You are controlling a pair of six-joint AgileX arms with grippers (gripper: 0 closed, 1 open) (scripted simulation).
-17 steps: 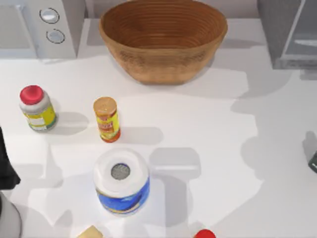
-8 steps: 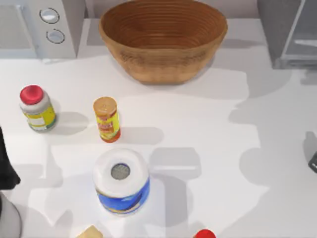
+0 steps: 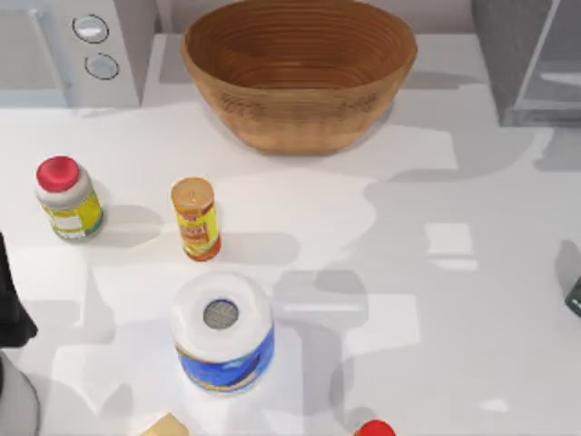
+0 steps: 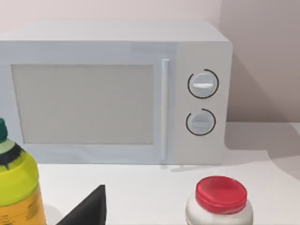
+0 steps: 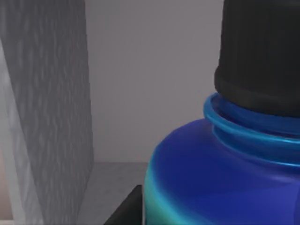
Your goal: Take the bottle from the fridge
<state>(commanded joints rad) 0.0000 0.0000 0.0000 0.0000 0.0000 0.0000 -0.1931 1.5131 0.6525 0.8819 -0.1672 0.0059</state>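
One bottle point(image 5: 220, 178) close before right wrist camera; gripper state unclear; fridge point(image 3: 526, 59) top-right.

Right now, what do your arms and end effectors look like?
Left arm: matte black and angular, above a rounded pale grey casing. Left end effector: a plain black wedge-shaped edge. Right arm: a dark grey sliver at the table's right edge. No cables or markings visible.

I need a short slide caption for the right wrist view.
Close view of the blue bottle and its dark cap beside the fridge's grey wall.
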